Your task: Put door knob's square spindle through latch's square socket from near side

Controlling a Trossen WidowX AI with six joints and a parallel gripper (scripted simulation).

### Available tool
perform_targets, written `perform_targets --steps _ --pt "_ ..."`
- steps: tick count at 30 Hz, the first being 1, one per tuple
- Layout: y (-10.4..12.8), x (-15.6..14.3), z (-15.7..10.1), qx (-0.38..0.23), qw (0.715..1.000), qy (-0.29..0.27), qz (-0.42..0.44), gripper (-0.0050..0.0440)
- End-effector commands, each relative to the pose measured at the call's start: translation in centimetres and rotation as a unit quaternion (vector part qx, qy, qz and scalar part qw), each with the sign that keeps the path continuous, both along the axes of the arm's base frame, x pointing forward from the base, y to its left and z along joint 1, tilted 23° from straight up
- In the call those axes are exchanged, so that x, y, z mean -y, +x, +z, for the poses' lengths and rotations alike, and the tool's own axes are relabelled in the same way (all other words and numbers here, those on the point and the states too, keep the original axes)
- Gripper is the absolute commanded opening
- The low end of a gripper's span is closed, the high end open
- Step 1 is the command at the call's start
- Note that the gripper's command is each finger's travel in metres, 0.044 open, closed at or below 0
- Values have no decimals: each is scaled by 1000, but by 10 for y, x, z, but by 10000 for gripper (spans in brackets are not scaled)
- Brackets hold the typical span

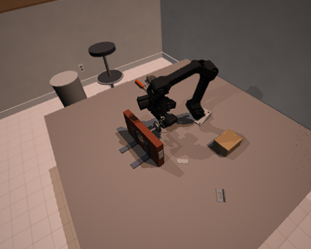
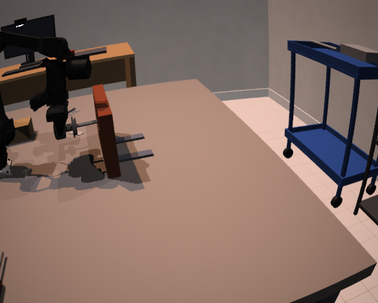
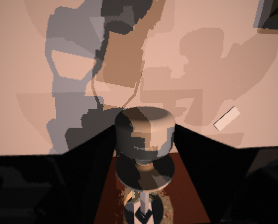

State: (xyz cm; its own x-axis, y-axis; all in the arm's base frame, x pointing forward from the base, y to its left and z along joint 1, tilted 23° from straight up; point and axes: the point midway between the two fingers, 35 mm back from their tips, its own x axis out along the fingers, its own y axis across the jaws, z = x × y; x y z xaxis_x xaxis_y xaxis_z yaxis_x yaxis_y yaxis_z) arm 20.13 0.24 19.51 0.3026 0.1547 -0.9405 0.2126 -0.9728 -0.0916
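Observation:
A red-brown wooden door block stands upright on two grey feet in the middle of the table, and also shows in the exterior view. My gripper is shut on the metal door knob and holds it level on the robot's side of the block. The round plate stands a short way off the wood, and the spindle reaches to the block's face. In the wrist view the knob sits between my dark fingers, with the plate and the latch socket below it.
A cardboard box lies to the right of the arm's base. A small white piece lies near the block's front end. A grey switch plate lies nearer the table's front edge. A blue cart stands off the table.

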Motion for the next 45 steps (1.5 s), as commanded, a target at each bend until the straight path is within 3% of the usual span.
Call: perform_targets --steps 1,45 --pt "4 0 4 6 1000 0 -2 0" --pt "4 1 3 6 1000 -1 0 0"
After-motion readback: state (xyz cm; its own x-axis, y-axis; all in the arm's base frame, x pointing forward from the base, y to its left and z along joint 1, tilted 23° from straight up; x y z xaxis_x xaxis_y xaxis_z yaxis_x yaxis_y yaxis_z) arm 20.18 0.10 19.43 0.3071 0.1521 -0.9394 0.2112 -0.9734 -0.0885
